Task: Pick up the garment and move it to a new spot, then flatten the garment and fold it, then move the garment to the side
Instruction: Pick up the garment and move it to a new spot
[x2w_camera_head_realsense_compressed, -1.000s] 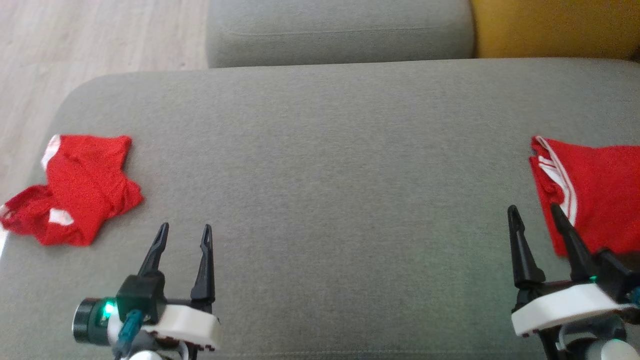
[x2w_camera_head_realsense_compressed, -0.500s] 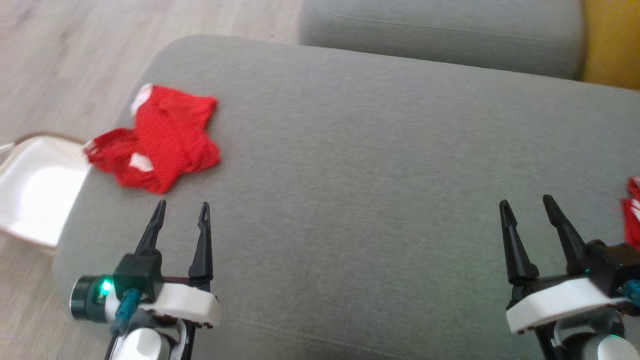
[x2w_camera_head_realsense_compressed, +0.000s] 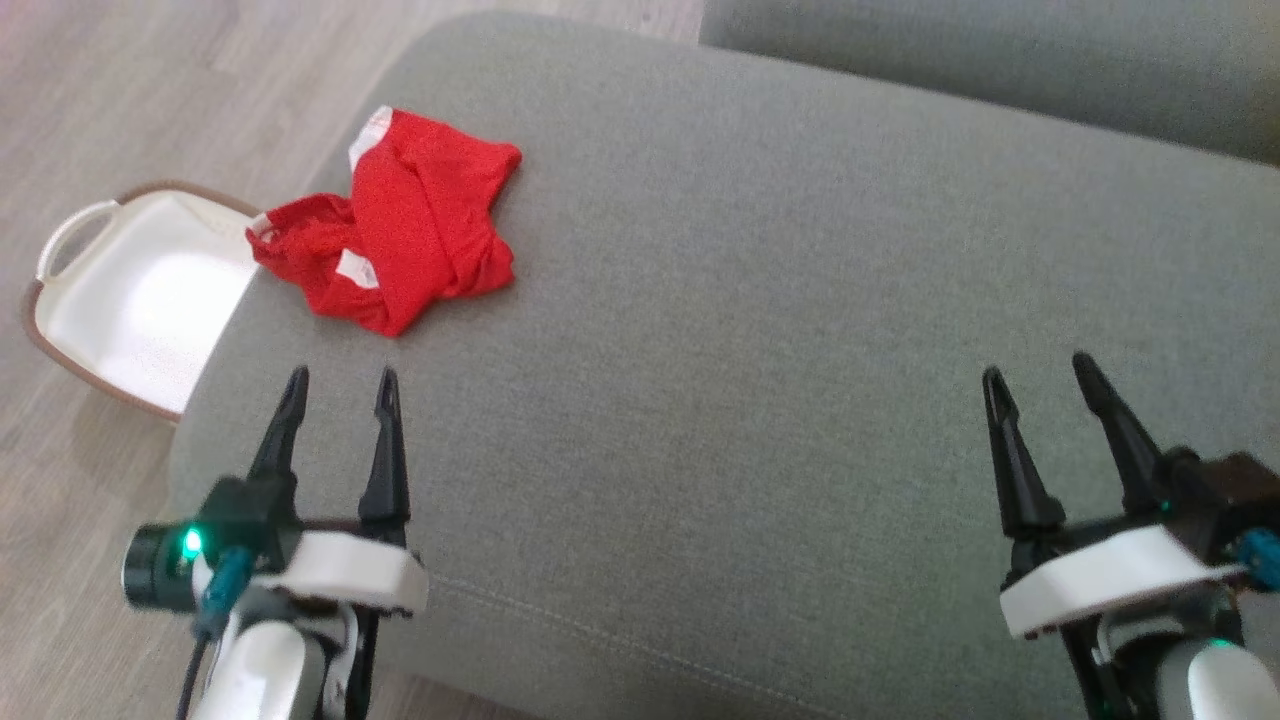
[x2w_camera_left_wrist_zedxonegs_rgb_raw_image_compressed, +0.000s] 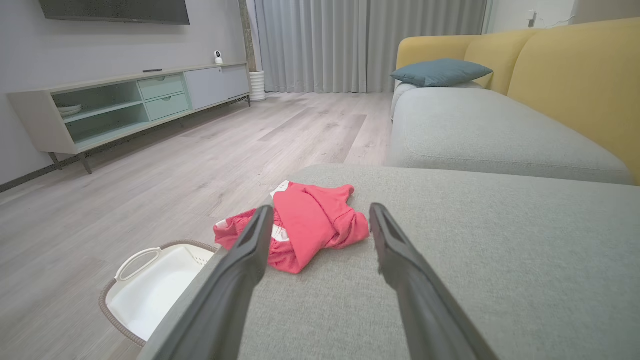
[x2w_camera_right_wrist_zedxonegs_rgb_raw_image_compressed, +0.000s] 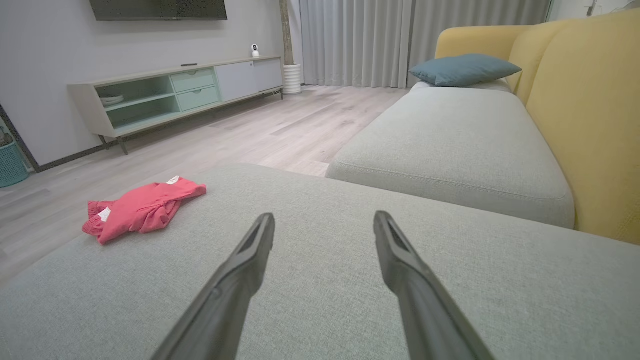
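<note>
Crumpled red cloth garment (x2w_camera_head_realsense_compressed: 410, 225) at ten o'clock on grey fabric sofa cushion (x2w_camera_head_realsense_compressed: 750, 350); left end effector (x2w_camera_head_realsense_compressed: 342, 375), right end effector (x2w_camera_head_realsense_compressed: 1035, 366) both spread, empty.

You find the garment (x2w_camera_head_realsense_compressed: 410, 235) as a red, crumpled heap with small white patches at its edges. It lies bunched and unfolded on the grey cushion (x2w_camera_head_realsense_compressed: 750, 350), at that cushion's far left corner, touching nothing else.
</note>
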